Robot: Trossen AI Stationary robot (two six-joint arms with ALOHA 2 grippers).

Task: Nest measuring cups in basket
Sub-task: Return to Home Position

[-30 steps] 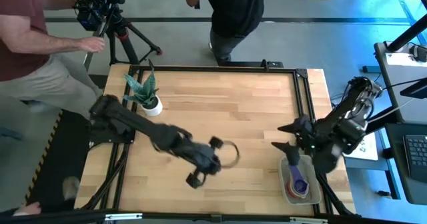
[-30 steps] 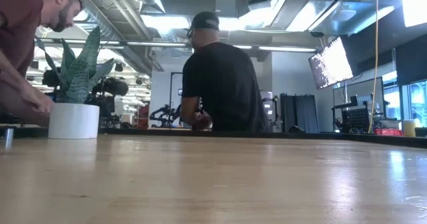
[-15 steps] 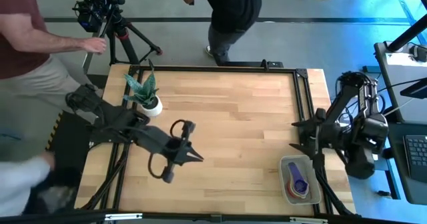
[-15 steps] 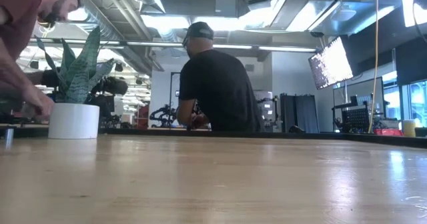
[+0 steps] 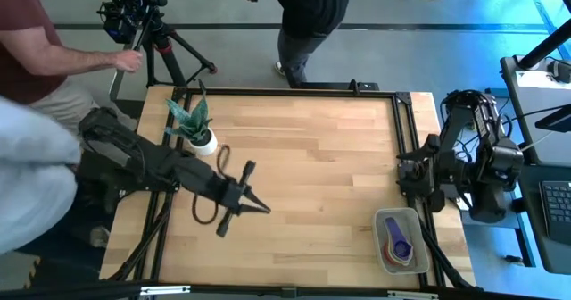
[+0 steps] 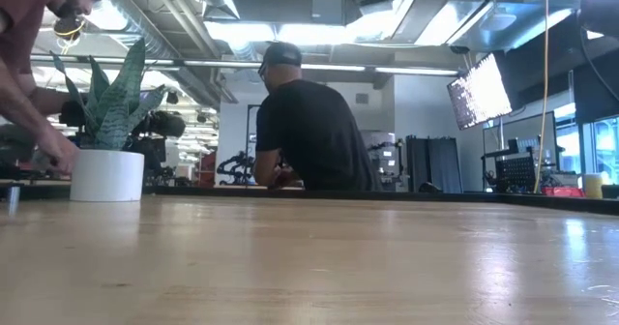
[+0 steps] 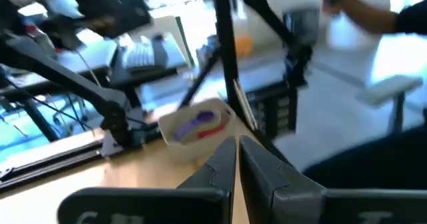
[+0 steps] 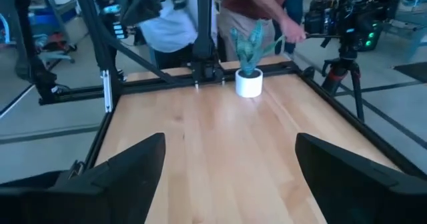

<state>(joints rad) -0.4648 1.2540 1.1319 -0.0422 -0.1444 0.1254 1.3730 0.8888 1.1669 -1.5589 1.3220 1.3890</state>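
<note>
The left gripper (image 5: 260, 207) hangs over the table with its two fingers pressed together and nothing between them. I think it is empty because its work is done. The white plant pot (image 5: 205, 141) stands behind it, a little apart. The right gripper (image 5: 412, 177) sits by the table's edge, fingers spread wide and empty. Just beside it is the basket (image 5: 382, 221). The measuring cups (image 5: 399, 244) lie stacked inside, one in another, so they take little room.
</note>
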